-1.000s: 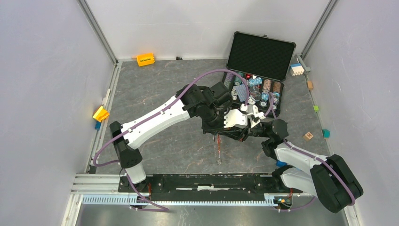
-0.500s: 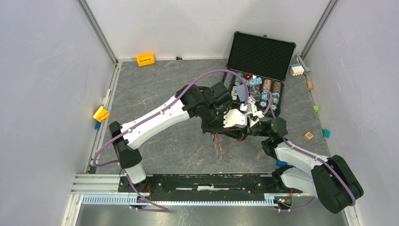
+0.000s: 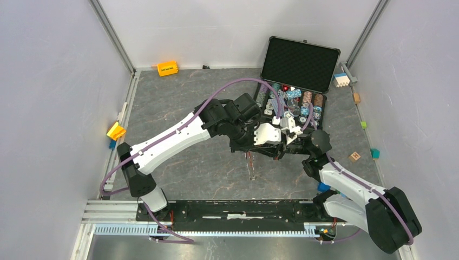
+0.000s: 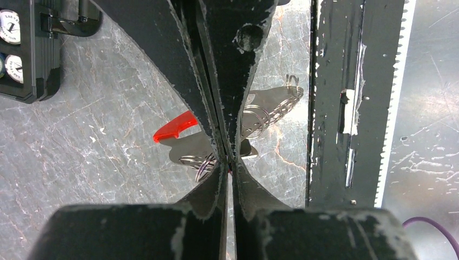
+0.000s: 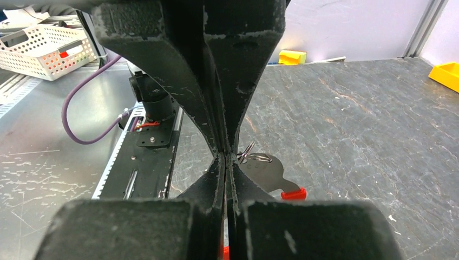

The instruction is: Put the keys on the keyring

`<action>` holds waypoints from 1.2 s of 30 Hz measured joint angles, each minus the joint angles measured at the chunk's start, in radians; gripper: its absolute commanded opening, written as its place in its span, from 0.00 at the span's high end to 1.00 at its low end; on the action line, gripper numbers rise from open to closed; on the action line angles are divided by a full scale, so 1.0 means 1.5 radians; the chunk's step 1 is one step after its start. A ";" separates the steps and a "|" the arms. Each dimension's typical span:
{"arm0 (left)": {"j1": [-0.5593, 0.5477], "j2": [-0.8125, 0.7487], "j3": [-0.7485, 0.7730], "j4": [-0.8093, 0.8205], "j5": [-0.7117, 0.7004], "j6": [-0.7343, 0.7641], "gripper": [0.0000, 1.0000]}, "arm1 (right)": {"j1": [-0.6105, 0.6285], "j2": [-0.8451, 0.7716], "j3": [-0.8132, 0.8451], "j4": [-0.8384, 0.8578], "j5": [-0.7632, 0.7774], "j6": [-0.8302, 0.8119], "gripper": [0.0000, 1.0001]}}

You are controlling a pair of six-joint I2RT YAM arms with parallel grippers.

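Note:
The keyring hangs above the table's middle, a thin silver strand with a red bit at its top. Both grippers meet at its upper end. My left gripper points down; in its wrist view the left gripper is shut, with the keyring's silver coils pinched at its tips. A flat silver blade with a red tip sticks out beside them. My right gripper reaches in from the right. In the right wrist view the right gripper is shut, with the ring at its tips. I cannot make out separate keys.
An open black case with poker chips stands at the back right, close behind the grippers. An orange block lies at the far wall and a yellow piece at the left edge. Small blocks dot the right side. The black base rail runs along the front.
The right jaws have closed at the ring. Both wrists have hardly moved, and the left arm's elbow has swung a little to the left. The keyring still hangs between them.

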 measured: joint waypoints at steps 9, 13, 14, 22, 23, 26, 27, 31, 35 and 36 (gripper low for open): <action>0.010 -0.003 -0.008 0.018 0.015 0.001 0.74 | -0.009 -0.009 0.000 -0.039 0.008 -0.018 1.00; 0.019 -0.018 -0.021 0.025 0.020 0.001 0.69 | -0.015 -0.009 0.000 -0.051 0.013 -0.023 1.00; 0.020 -0.023 -0.023 0.026 0.020 0.001 0.68 | -0.017 -0.009 0.000 -0.054 0.016 -0.023 1.00; 0.044 -0.094 -0.102 0.080 0.043 0.002 0.66 | -0.028 -0.019 0.001 -0.060 0.022 -0.020 1.00; 0.048 -0.111 -0.128 0.099 0.051 0.003 0.66 | -0.028 -0.022 0.002 -0.060 0.022 -0.017 1.00; 0.062 -0.170 -0.220 0.171 0.074 0.011 0.66 | -0.033 -0.033 0.006 -0.056 0.021 -0.008 1.00; 0.067 -0.190 -0.252 0.195 0.085 0.014 0.66 | -0.036 -0.036 0.007 -0.052 0.020 -0.004 1.00; 0.089 -0.233 -0.320 0.264 0.131 0.019 0.66 | -0.040 -0.042 0.007 -0.034 0.017 0.014 1.00; 0.113 -0.244 -0.349 0.331 0.187 0.019 0.66 | -0.041 -0.042 0.007 -0.017 0.012 0.027 1.00; 0.117 -0.245 -0.357 0.348 0.197 0.019 0.66 | -0.041 -0.042 0.007 -0.014 0.011 0.031 1.00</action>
